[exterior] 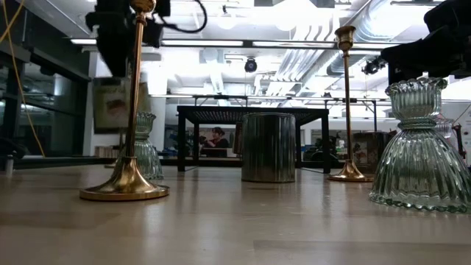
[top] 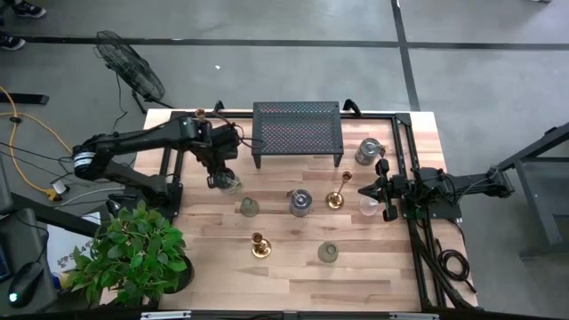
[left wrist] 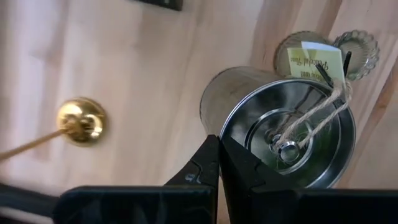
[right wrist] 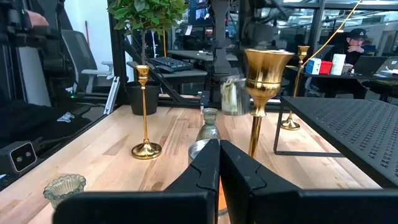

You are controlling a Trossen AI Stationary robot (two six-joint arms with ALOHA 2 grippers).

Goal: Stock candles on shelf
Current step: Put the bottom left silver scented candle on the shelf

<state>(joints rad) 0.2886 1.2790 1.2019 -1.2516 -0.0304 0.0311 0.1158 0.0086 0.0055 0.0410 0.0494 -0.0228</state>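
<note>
My left gripper [top: 220, 176] is shut on a round grey metal jar candle [left wrist: 286, 124] with a twine-tied tag, held above the table's left middle; the candle also shows in the right wrist view [right wrist: 232, 96]. My right gripper [top: 363, 190] is shut and empty at the table's right, next to a clear glass holder [top: 367, 206]. The black mesh shelf [top: 297, 129] stands on its legs at the far middle. On the table stand a grey tin [top: 300, 203], a tall brass candlestick [top: 336, 197], another tall one [top: 260, 245], and glass holders [top: 249, 206] [top: 328, 252]. My left gripper pinches the jar candle's top rim [left wrist: 219, 138] between its two fingers, at the side nearest the wrist. The fingers come from above, pointing down. The candle hangs tilted below them, lifted clear of the table.
A grey glass jar [top: 369, 151] stands by the shelf's right end. A tall brass candlestick [top: 200, 113] stands at the far left corner. A potted plant [top: 133, 253] fills the near left corner. Black frame rails [top: 404, 160] run along the table's sides. Bare wood lies along the near edge.
</note>
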